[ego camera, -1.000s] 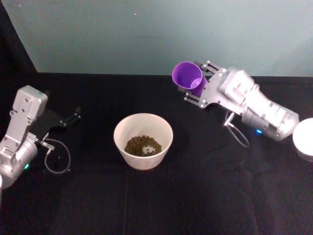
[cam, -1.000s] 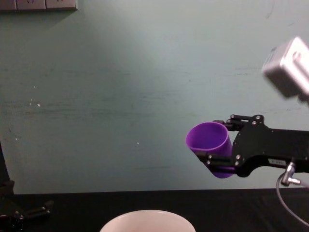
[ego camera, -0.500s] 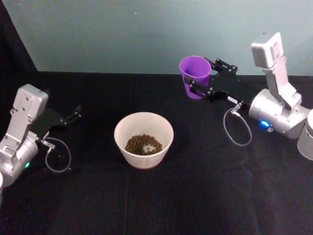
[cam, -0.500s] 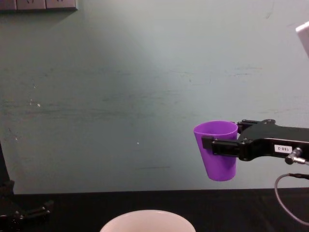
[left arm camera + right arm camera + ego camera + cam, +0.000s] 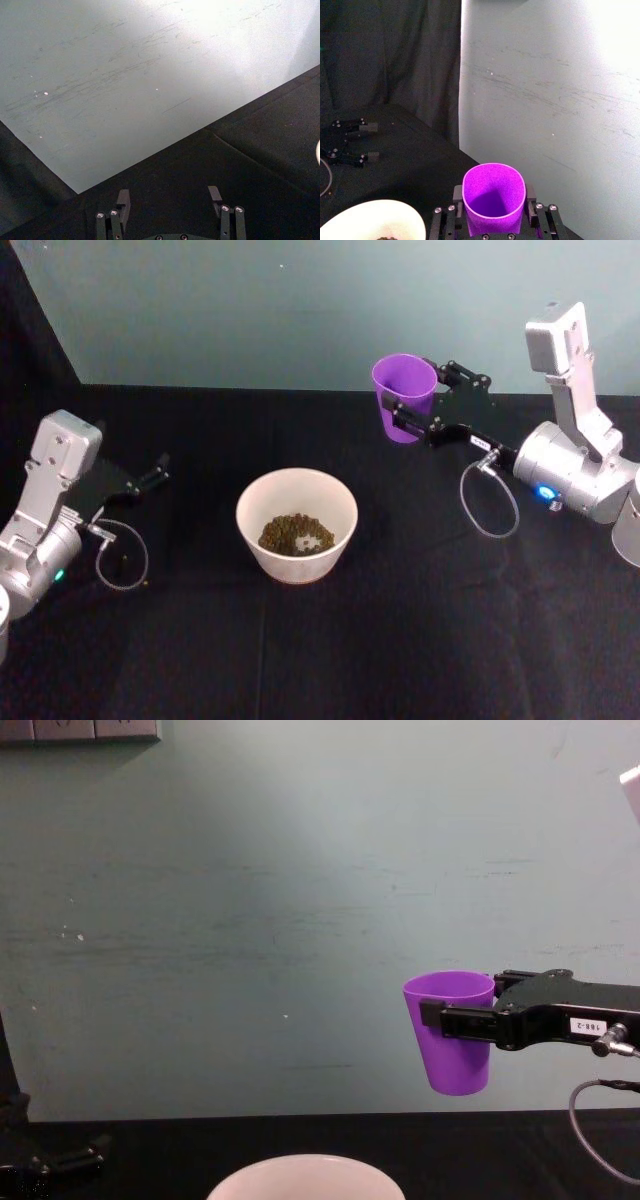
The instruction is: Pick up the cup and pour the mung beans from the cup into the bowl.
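My right gripper (image 5: 414,412) is shut on the purple cup (image 5: 402,397), holding it upright in the air behind and to the right of the bowl (image 5: 296,552). From the chest the cup (image 5: 455,1039) hangs well above the table, level and clamped by the black fingers (image 5: 460,1018). The right wrist view looks into the cup (image 5: 494,198), whose inside appears empty. The pale bowl sits on the black table with mung beans (image 5: 295,533) in its bottom; its rim (image 5: 305,1162) shows low in the chest view and the bowl (image 5: 367,220) again at the right wrist view's edge. My left gripper (image 5: 155,474) rests open at the table's left.
The black tablecloth (image 5: 400,640) covers the table, with a pale green wall (image 5: 300,310) behind. A grey cable (image 5: 488,502) loops under my right wrist. A dark curtain (image 5: 390,65) hangs at the left side.
The cup has turned from tilted toward the bowl to upright, and my right arm drew it slightly right and back. The left arm stayed put.
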Robot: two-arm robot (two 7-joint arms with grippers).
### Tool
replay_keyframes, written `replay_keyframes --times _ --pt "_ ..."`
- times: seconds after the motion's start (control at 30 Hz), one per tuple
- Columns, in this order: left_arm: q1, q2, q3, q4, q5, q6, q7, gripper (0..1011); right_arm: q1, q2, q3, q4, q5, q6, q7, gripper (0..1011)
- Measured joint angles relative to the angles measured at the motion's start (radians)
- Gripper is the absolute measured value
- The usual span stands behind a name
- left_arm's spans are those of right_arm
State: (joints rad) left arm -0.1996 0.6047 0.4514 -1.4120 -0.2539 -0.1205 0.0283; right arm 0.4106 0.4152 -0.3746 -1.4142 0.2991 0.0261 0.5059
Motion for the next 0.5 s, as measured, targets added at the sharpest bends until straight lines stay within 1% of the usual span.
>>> replay_keyframes --times 0.5 --pt "0.000 0.000 0.000 0.000 0.000 0.000 0.000 1011 0.001 0.000 -0.001 0.000 0.001 -0.001 0.003 716"
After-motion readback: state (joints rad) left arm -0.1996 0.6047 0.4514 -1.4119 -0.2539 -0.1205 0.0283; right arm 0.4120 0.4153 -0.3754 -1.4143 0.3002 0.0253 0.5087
